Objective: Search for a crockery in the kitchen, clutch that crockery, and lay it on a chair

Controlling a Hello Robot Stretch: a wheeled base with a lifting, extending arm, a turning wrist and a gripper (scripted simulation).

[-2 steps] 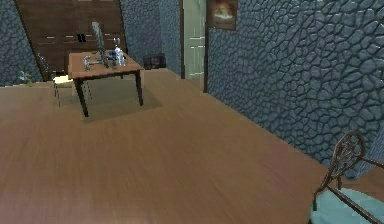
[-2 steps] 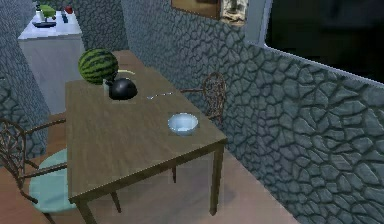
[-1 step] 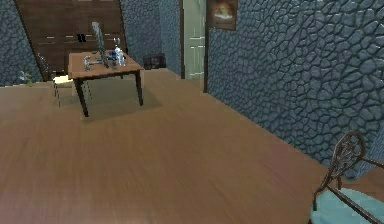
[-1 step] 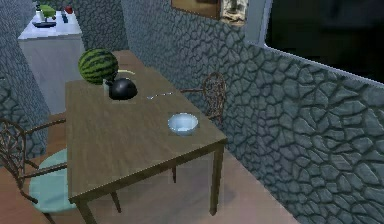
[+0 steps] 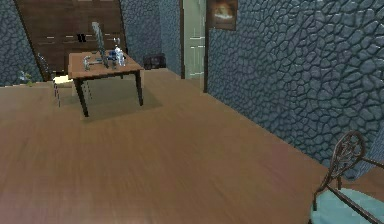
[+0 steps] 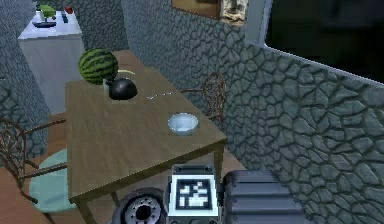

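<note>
The small pale bowl point(image 6: 183, 123) sits near the right edge of the wooden worktop point(image 6: 110, 140), up the frame and slightly right of the gripper point(image 6: 140, 209) at the bottom centre, and I cannot tell whether the gripper holds anything.

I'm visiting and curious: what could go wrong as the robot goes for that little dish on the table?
The dish lies close to the table's wall-side edge, so a nudge might slide it off. The black round pot and watermelon farther along could get bumped. The cushioned chair is tucked against the table, cramping the set-down.
</note>
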